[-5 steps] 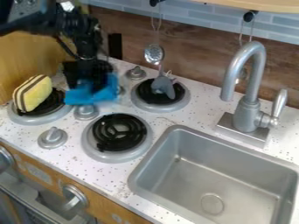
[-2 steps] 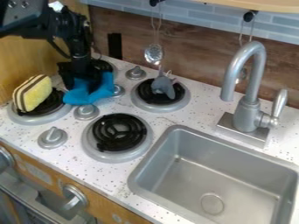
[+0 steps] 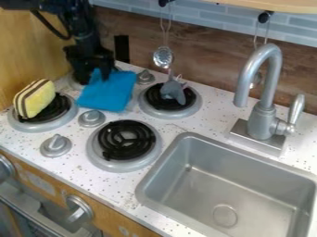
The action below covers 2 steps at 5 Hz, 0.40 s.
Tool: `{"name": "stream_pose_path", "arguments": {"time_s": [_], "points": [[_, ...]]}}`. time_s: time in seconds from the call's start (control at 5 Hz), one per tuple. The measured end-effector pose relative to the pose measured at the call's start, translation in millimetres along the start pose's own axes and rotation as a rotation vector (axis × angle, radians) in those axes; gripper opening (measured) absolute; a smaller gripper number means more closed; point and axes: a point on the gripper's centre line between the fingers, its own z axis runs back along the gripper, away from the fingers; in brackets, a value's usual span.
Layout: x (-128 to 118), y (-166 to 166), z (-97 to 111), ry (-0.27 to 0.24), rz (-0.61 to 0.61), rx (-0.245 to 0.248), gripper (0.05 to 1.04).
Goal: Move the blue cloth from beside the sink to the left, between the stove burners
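So, biggest first: there's a white speckled bench (image 3: 213,113) with a grey sink (image 3: 248,185) set into it at the lower right. The black robot arm (image 3: 84,34) comes in from the upper left, and its tool (image 3: 93,75) hangs low over the far left part of the bench, right at the top edge of the blue cloth. Honestly can't tell if it's clamped on the cloth or just up against it. A silver faucet (image 3: 263,122) stands behind the sink.

Then you've got the burners, black coils in grey rings. The front burner (image 3: 127,140) is the one nearest the sink, the back burner (image 3: 154,102) sits behind it, and the left burner (image 3: 43,124) is over by the wooden side wall. The blue cloth (image 3: 106,95) is spread out between the back and left ones, kinda crumpled up at the top. A yellow block with brown and white stripes (image 3: 35,99) leans up on the left burner.

Smaller bits: a grey piece (image 3: 173,92), maybe a utensil head, is at the back burner, below a hanging silver slotted spoon (image 3: 163,57). One grey knob (image 3: 91,118) sits just below the cloth.
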Motion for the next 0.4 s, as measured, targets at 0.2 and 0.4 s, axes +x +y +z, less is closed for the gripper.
{"name": "stream_pose_path", "arguments": {"time_s": [0.2,0.4], "points": [[7,-2,36,-0.081,-0.040,0.010,1.005],[4,-6,59,-0.109,-0.082,0.028,1.005]]}}
